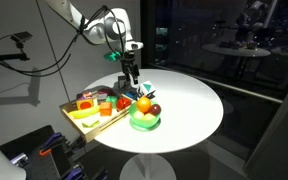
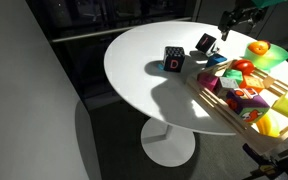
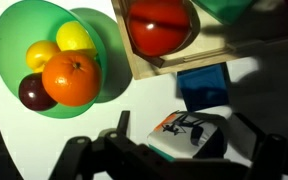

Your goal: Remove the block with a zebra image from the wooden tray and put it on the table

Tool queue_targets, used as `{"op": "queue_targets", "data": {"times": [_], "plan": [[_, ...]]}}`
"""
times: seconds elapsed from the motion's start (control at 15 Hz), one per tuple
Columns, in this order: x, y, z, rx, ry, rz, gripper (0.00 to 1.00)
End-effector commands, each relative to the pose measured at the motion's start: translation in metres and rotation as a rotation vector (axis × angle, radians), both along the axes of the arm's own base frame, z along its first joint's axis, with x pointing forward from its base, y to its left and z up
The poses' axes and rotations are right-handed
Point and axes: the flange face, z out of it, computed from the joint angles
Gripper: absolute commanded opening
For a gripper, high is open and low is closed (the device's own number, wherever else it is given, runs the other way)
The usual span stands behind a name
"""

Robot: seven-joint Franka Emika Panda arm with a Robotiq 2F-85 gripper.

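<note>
The block with a zebra image (image 3: 189,135) has its white pictured face up and lies a little tilted on the table (image 3: 44,140), just outside the corner of the wooden tray (image 3: 184,60). My gripper (image 3: 184,123) is above it with a finger on each side. A strip of white table shows between the left finger and the block, so the jaws look open. In an exterior view the block (image 2: 205,43) lies on the table (image 2: 144,50) below the gripper (image 2: 231,25), beyond the tray (image 2: 219,100). In another exterior view the gripper (image 1: 132,85) hangs by the tray (image 1: 84,122).
A green bowl (image 3: 4,40) of toy fruit stands close beside the tray, also shown in an exterior view (image 1: 144,124). A blue block (image 3: 202,85) lies at the tray corner. A dark block with a red letter (image 2: 174,61) sits further out. The tray holds several toy pieces.
</note>
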Motion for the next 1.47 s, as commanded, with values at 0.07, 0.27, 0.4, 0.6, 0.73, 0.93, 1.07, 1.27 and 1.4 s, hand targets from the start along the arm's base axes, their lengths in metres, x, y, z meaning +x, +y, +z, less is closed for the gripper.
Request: {"op": "queue_targets", "data": {"times": [0.07, 0.27, 0.4, 0.6, 0.73, 0.93, 1.07, 1.27, 1.4], "plan": [[-0.007, 0.003, 0.013, 0.029, 0.077, 0.001, 1.00], [-0.022, 0.004, 0.019, 0.060, 0.151, 0.046, 1.00], [-0.032, 0.005, 0.026, 0.086, 0.192, 0.090, 1.00], [-0.046, 0.004, 0.038, 0.116, 0.236, 0.153, 1.00], [-0.055, 0.001, 0.047, 0.141, 0.251, 0.191, 1.00], [-0.069, -0.004, 0.058, 0.183, 0.256, 0.233, 1.00], [-0.079, -0.007, 0.066, 0.202, 0.246, 0.247, 1.00], [-0.093, -0.013, 0.078, 0.212, 0.195, 0.263, 1.00], [-0.103, -0.016, 0.085, 0.210, 0.167, 0.278, 1.00]]}}
